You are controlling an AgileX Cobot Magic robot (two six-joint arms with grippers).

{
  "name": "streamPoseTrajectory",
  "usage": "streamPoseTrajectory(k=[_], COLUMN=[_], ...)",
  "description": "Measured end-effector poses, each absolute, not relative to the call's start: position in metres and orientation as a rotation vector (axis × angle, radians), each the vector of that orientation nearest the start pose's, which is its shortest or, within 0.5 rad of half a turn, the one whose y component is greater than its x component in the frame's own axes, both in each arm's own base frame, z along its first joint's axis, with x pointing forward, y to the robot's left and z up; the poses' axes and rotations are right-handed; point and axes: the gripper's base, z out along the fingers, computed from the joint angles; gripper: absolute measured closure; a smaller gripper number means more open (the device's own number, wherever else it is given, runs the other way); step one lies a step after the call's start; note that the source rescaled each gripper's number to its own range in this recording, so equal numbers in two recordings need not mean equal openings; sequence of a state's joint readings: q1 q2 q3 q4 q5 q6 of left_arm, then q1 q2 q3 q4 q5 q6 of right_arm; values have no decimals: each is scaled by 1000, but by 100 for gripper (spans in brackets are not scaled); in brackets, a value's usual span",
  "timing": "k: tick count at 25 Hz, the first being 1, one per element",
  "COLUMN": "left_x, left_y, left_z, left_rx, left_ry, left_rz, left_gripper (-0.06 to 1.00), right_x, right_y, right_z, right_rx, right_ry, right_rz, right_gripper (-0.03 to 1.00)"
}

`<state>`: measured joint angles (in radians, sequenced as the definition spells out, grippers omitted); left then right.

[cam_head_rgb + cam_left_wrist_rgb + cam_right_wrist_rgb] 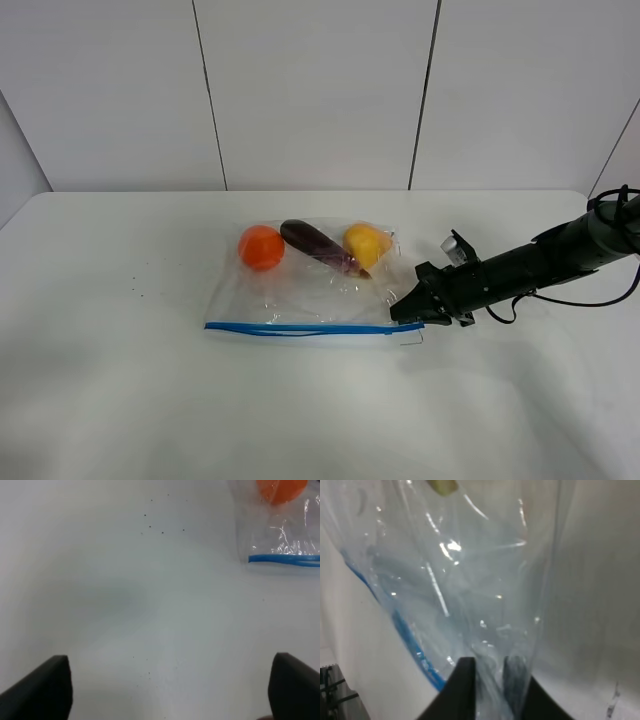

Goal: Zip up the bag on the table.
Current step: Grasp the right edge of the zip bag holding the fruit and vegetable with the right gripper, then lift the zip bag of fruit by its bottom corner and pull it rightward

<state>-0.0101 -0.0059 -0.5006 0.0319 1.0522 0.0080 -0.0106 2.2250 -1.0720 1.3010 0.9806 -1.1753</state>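
The clear crinkly bag (pixel 310 292) lies flat on the white table (pixel 120 390), its blue zipper strip (pixel 300 327) along the near edge. Inside sit an orange item (pixel 261 247), a dark purple one (pixel 318 245) and a yellow one (pixel 366 244). My right gripper (pixel 405 310) is at the bag's right end by the zipper; in the right wrist view its fingers (pixel 465 680) stand almost together, pinching the plastic (pixel 470 580) beside the blue strip (pixel 410 640). My left gripper (pixel 170 690) hangs open over bare table, well clear of the bag's left corner (pixel 280 540).
The black right arm (pixel 540 262) with its cable stretches in from the right edge above the tabletop. A pale panelled wall (pixel 320 90) rises behind the table's far edge. A few dark specks (pixel 162 531) dot the surface left of the bag.
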Motion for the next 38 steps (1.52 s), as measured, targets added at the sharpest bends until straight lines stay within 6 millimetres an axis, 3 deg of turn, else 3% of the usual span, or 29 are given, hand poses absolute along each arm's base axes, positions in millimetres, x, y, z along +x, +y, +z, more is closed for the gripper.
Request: streamPoseTrajectory(k=[4, 10, 19, 31, 38], left_x=[-6, -6, -6, -6, -6], left_y=[3, 3, 3, 3, 3], left_z=[278, 278, 278, 278, 278], left_rx=[17, 17, 17, 17, 17], left_ry=[2029, 2029, 2029, 2029, 2029], left_rz=[37, 37, 37, 37, 37], left_gripper=[-6, -6, -6, -6, -6], right_x=[350, 350, 354, 358, 361], right_y=[70, 72, 81, 81, 81], right_z=[62, 65, 82, 86, 114], right_rx=[-167, -154, -21, 221, 222], right_ry=[2671, 2648, 2475, 2463, 2410], right_rz=[1357, 1409, 1677, 1772, 1766], right_gripper=[97, 97, 97, 97, 97])
